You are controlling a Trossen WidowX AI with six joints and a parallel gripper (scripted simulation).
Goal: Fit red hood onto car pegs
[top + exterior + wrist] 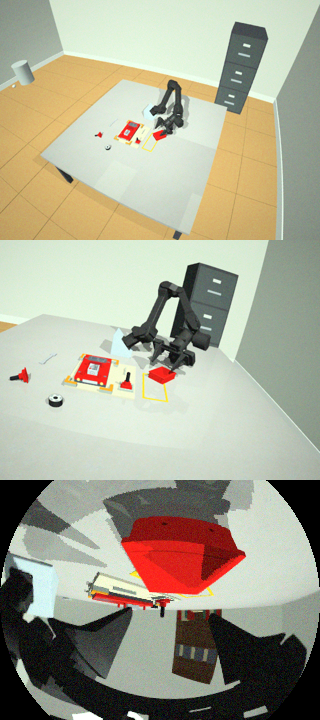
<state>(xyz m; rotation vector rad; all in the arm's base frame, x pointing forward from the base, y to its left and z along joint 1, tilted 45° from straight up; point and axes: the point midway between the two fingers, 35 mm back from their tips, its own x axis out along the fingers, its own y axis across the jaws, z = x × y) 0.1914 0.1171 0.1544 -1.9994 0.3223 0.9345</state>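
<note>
The red hood (158, 135) (162, 373) (175, 567) is at the far right corner of the yellow outline, just in front of my fingertips, and looks tilted. I cannot tell whether it rests on the table. My gripper (158, 131) (162, 365) (172, 614) is open. One fingertip overlaps the hood's edge in the top and exterior views; whether they touch is unclear. The wrist view shows nothing between the fingers. The red chassis (133, 129) (82, 369) sits in the jig (145, 129) (116, 375) with its grey engine block (127, 132) (93, 369). The pegs are too small to make out clearly.
A red piece with a black post (137, 141) (126, 385) stands on the jig board. The yellow outline (146, 149) (155, 399) is right of it. A pale blue block (148, 112) (117, 345) stands behind. A wheel (55, 400), a wrench (48, 358) and another red piece (25, 375) lie left.
</note>
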